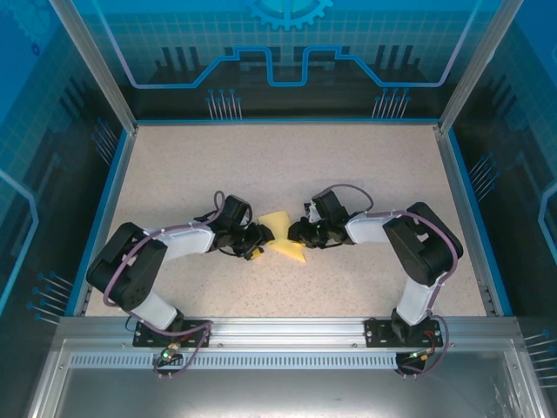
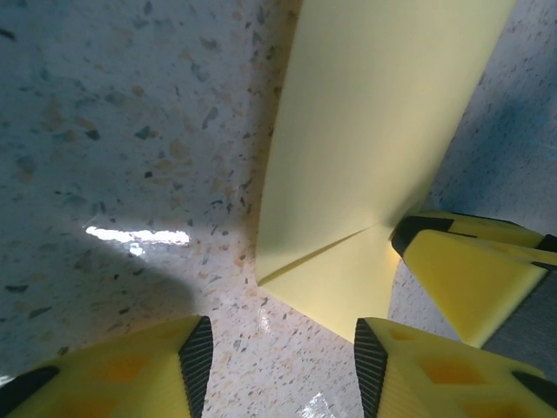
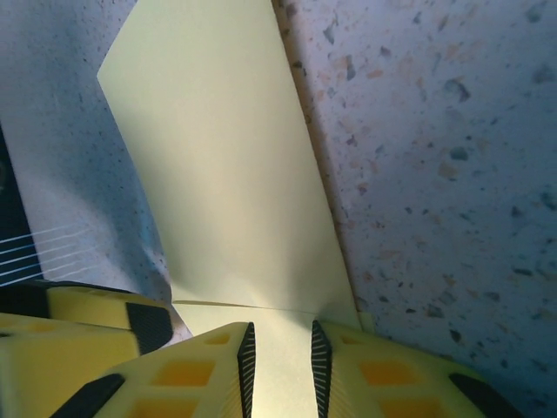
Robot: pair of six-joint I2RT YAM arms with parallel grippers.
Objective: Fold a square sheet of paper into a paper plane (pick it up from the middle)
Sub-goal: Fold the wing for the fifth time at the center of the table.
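right wrist view has the right gripper point(image 3: 278, 366) part-open over the folded paper point(image 3: 226, 174); left gripper point(image 2: 278, 357) stands half-open beside it.

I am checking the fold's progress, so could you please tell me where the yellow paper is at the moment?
In the top view the yellow paper lies near the table's middle, between the left gripper and the right gripper.

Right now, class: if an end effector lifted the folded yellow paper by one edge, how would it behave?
The paper looks thin, so it would probably droop. Its crease may stiffen it slightly along that line. Lying flat on the smooth table, it would likely slide when pushed.
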